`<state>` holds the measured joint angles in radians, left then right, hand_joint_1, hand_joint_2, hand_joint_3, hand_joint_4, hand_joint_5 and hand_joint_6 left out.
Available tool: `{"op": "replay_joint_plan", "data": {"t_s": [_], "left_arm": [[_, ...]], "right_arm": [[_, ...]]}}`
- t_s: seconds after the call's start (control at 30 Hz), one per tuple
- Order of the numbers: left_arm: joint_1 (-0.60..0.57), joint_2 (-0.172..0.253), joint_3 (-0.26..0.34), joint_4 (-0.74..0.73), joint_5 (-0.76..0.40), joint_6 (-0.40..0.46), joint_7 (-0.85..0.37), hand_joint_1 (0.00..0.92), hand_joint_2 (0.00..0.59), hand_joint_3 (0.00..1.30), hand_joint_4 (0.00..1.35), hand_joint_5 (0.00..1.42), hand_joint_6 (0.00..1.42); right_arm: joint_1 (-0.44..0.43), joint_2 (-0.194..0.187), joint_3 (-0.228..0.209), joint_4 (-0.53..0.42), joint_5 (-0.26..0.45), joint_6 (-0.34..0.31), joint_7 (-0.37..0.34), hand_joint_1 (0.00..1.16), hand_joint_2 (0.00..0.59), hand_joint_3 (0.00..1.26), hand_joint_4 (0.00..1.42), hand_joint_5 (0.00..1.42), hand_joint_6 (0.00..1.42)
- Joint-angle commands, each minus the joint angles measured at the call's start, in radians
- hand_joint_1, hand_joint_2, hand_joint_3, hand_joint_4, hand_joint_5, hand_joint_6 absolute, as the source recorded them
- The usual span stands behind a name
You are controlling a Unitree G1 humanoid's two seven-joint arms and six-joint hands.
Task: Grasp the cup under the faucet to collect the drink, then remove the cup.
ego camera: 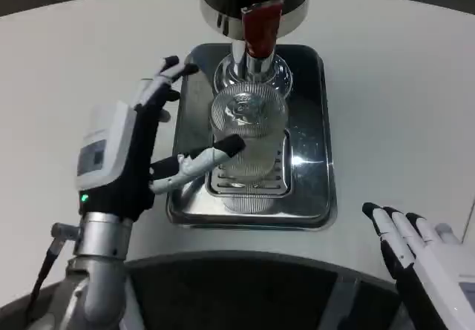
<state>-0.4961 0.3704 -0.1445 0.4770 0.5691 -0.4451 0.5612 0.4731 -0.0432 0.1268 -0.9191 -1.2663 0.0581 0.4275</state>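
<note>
1. Standing on the slotted grate of the drip tray point(315, 148), the cup point(249, 139) is right under the faucet point(260, 37) with its red lever. It is clear ribbed glass or plastic, round and upright, and I cannot tell if there is drink inside.
2. The left hand point(130, 148) is just beside the cup on its left. Its fingers point(211, 154) are spread wide, with the thumb tip reaching the front of the cup wall; the hand holds nothing yet.
3. I judge the risk is here: the ribbed wall looks slippery and the cup is tall, so if the thumb pushes before the other fingers close behind, the cup may tip or slide away from the faucet.
4. The tray is polished metal, shiny, rectangular with round corners.
5. The right hand point(427, 259) is held above the white desk point(401, 85), well apart, fingers loosely extended and holding nothing.
</note>
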Motion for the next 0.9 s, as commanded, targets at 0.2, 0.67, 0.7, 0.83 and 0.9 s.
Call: {"op": "replay_joint_plan", "data": {"t_s": [0.2, 0.67, 0.7, 0.83, 0.9], "left_arm": [[0.133, 0.084, 0.153, -0.230, -0.132, -0.016, -0.143, 0.114, 0.003, 0.29, 0.17, 0.35, 0.35], [0.083, 0.325, 0.278, -0.240, -0.653, -0.142, -0.813, 0.000, 0.008, 0.01, 0.00, 0.02, 0.00], [0.071, 0.338, 0.282, -0.245, -0.704, -0.129, -0.875, 0.000, 0.009, 0.00, 0.00, 0.01, 0.00], [0.039, 0.359, 0.301, -0.258, -0.827, -0.087, -1.045, 0.000, 0.011, 0.00, 0.00, 0.00, 0.00], [0.016, 0.372, 0.313, -0.271, -0.890, -0.059, -1.136, 0.000, 0.013, 0.00, 0.00, 0.00, 0.01]], "right_arm": [[-0.002, 0.002, 0.003, -0.009, -0.006, -0.008, -0.004, 0.68, 0.303, 0.00, 0.00, 0.00, 0.00], [-0.060, 0.005, 0.012, 0.025, -0.031, 0.002, 0.023, 0.68, 0.303, 0.00, 0.00, 0.00, 0.00], [-0.064, 0.005, 0.014, 0.028, -0.033, 0.003, 0.025, 0.68, 0.303, 0.00, 0.00, 0.00, 0.00], [-0.077, 0.009, 0.023, 0.041, -0.039, 0.006, 0.029, 0.68, 0.303, 0.00, 0.00, 0.00, 0.00], [-0.081, 0.011, 0.029, 0.045, -0.044, 0.006, 0.029, 0.68, 0.303, 0.00, 0.00, 0.00, 0.00]]}}
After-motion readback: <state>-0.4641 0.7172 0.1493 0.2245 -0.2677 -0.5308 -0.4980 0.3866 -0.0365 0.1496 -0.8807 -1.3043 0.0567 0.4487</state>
